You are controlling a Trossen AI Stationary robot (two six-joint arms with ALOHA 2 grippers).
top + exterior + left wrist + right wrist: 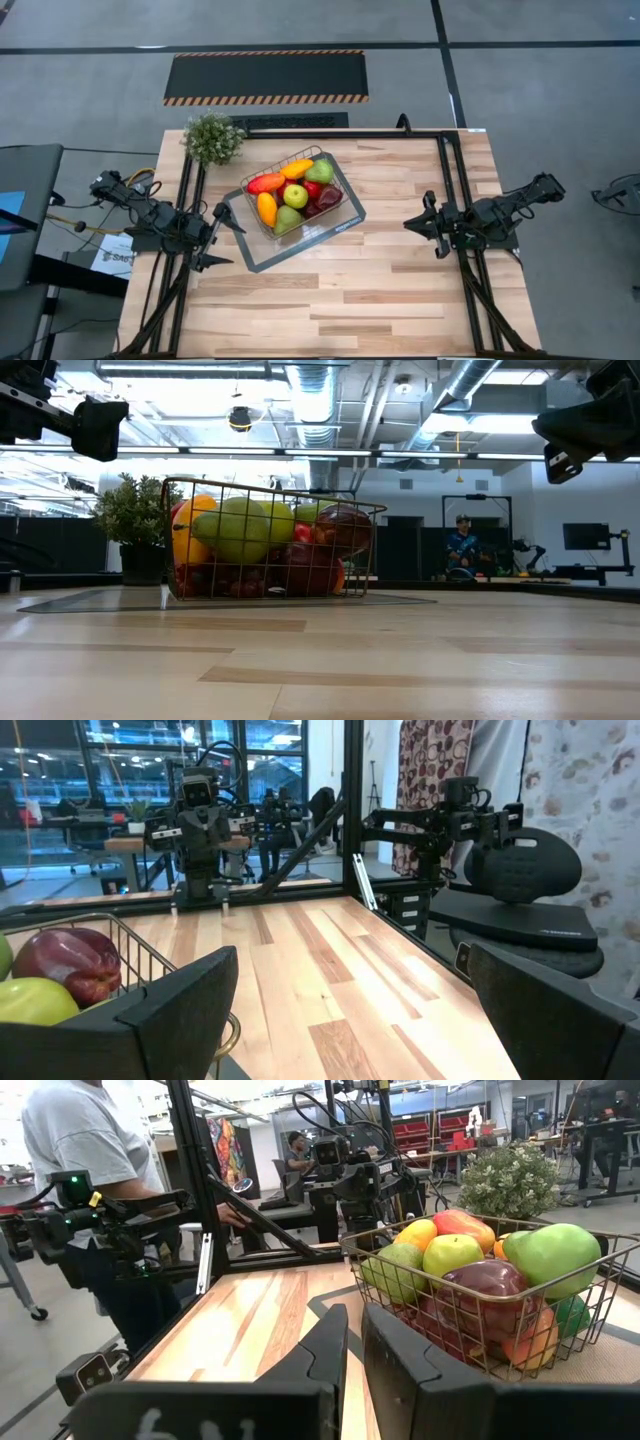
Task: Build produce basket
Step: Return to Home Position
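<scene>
The produce [295,192], red, orange, yellow and green pieces with dark purple ones, is piled inside the wire basket [250,183]. The basket stands on a flat grey tray [262,255] at the table's far middle. In the low view the produce [260,545] fills the basket [372,550] to its rim. My left gripper [222,238] hovers open just left of the tray, pointing level toward the table's right side. My right gripper [420,224] hovers shut at the right, pointing level at the basket [560,1340], with nothing between its fingers.
A bushy potted plant [213,138] stands at the table's far left corner. Bare wood stretches between the tray and my right gripper and along the near half [340,300]. A person [80,1140] stands beyond the table's left side. A black striped mat [265,77] lies on the floor.
</scene>
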